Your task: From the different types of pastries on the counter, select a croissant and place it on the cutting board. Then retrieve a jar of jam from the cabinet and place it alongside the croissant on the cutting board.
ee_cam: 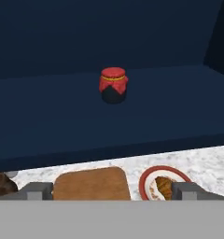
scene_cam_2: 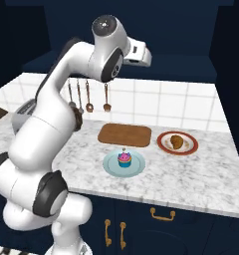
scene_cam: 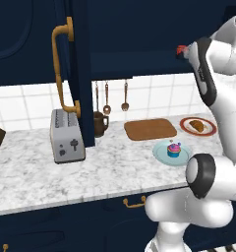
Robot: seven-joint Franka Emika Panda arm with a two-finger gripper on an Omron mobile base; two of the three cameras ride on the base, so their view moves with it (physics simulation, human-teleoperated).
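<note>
Red jar of jam (ee_cam: 113, 85), beyond end effector (ee_cam: 112, 191)

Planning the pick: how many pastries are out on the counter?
2: the croissant on the red-rimmed plate right of the cutting board, the cupcake on the blue plate in front.

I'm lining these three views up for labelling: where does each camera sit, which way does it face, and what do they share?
Left base view: behind the arm on its left, facing the counter and open cabinet; white arm at right.
Right base view: behind on the right, facing the cutting board and cupcake; arm at left.
Hand view: on the hand, facing the jar of jam on the cabinet shelf; fingertips at bottom.
Shared: cutting board and croissant on its red-rimmed plate.
</note>
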